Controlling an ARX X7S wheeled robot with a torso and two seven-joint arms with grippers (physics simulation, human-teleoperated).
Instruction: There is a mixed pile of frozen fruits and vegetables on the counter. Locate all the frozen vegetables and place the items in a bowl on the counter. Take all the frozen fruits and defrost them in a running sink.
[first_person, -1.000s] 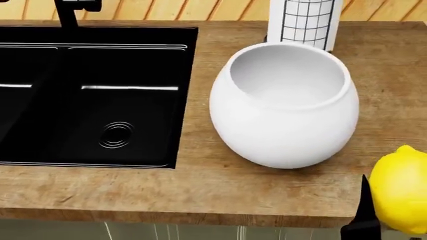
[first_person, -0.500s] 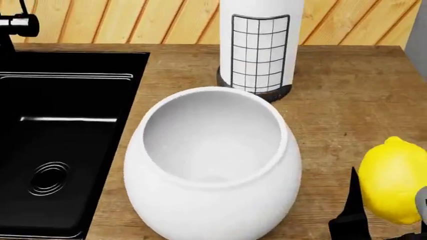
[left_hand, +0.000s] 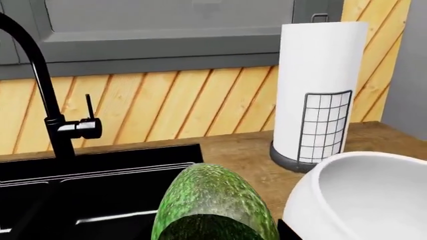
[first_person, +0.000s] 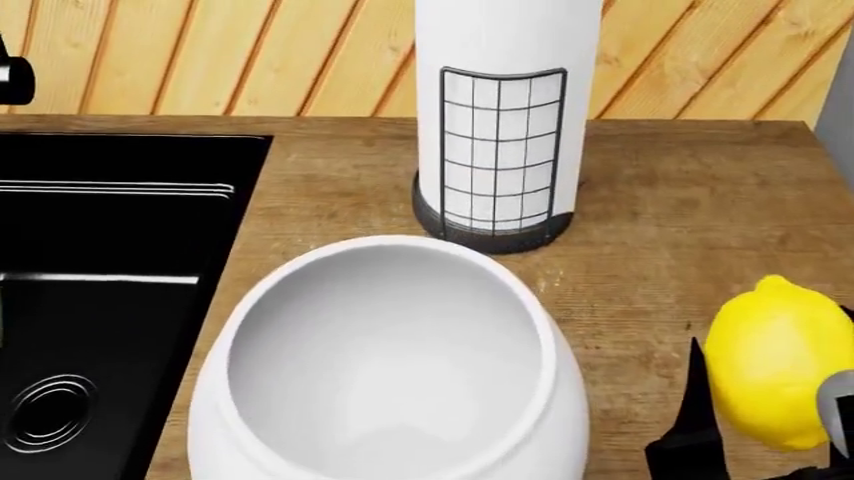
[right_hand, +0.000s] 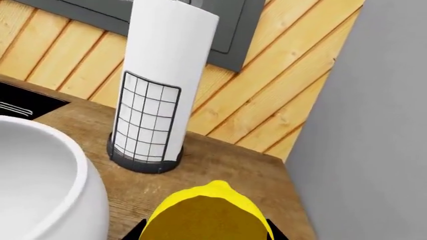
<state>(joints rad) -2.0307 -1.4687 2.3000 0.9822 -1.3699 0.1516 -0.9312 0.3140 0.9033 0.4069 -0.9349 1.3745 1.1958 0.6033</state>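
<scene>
Right gripper (first_person: 767, 440) is clamped on the lemon (first_person: 774, 362), carried above the counter (first_person: 667, 230) beside the bowl (first_person: 387, 370), presumably bound for the sink (first_person: 94, 300). Left-wrist view shows a green item (left_hand: 213, 205) close to the lens, apparently pinched for the sink; beyond stands the paper roll (first_person: 497, 120).

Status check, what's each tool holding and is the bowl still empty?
Right tool shut on lemon. Left tool shut on green item. Bowl empty. Paper roll behind bowl, not blocking.
</scene>
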